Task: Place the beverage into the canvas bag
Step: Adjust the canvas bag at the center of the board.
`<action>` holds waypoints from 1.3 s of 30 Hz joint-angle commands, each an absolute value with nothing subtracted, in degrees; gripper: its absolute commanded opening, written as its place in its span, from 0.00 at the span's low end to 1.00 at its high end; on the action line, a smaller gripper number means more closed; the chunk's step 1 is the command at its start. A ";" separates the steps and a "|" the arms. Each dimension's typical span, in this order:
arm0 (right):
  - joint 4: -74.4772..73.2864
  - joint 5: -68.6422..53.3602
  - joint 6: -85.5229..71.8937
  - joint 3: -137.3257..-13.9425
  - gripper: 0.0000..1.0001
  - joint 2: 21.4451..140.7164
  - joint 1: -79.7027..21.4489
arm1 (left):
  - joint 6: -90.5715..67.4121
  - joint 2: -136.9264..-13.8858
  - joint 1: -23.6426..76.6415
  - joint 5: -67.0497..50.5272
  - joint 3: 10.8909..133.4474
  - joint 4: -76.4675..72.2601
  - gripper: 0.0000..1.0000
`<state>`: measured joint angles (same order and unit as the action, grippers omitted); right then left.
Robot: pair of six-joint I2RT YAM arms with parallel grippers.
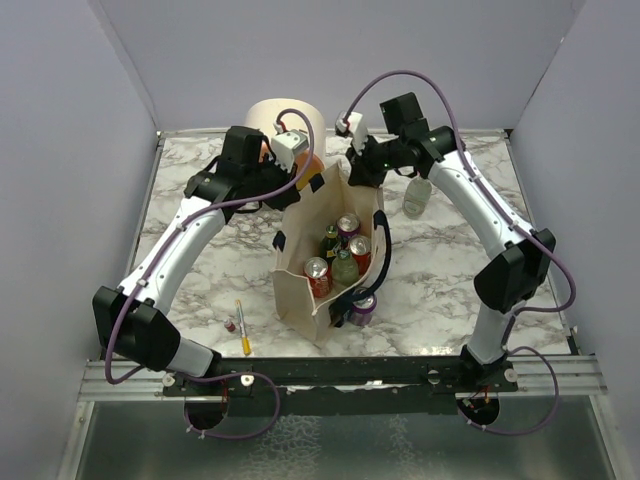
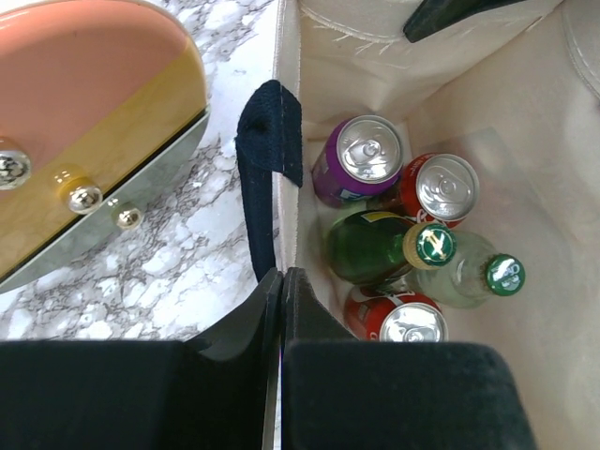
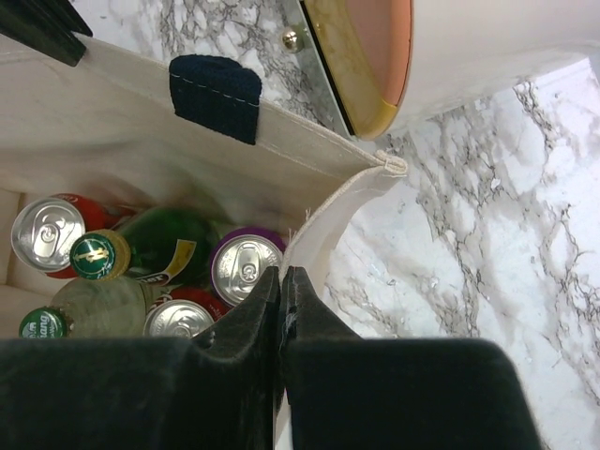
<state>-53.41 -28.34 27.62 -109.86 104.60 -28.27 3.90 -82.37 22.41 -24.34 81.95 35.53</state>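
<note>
Logged left pincer [image 2: 281,277] squeezed fully shut on left rim of beige cloth canvas bag [image 1: 298,290] with navy strap handles, right pincer [image 3: 281,274] nipped shut onto right rim by a corner seam; judged as stretching the mouth wide for loading. Found bag upright on white marbled tabletop [image 1: 430,290], drink cans [image 2: 367,155] and green bottles [image 2: 361,248] standing inside; spotted lone purple can [image 1: 362,310] just outside near corner, rounded cream-and-orange drawer box [image 1: 285,112] behind far end.
</note>
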 commanded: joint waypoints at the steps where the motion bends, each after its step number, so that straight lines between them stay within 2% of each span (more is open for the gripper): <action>1: -51.06 -31.56 26.56 -115.03 0.01 107.72 -28.20 | 6.32 -82.36 21.17 -20.72 84.83 34.21 0.00; 13: -52.16 -33.83 25.00 -125.31 0.01 114.93 -28.30 | 9.54 -83.15 18.36 -17.64 86.92 34.90 0.00; 22: -50.79 -33.89 23.34 -127.97 0.01 117.08 -28.39 | 11.54 -84.43 16.72 -14.53 88.93 34.79 0.00; 26: -50.58 -33.32 22.83 -127.68 0.02 116.64 -28.39 | 12.61 -84.52 16.52 -17.00 89.23 34.68 0.00; 33: -50.82 -32.16 22.74 -125.75 0.25 113.79 -28.39 | 17.09 -84.55 16.50 -32.08 88.66 36.55 0.02; 39: -50.98 -29.31 22.60 -123.95 0.50 109.64 -28.38 | 19.81 -84.39 16.56 -37.09 90.40 38.66 0.29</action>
<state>-53.01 -31.33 22.79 -124.84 115.13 -28.27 16.53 -85.32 17.19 -30.94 87.02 38.63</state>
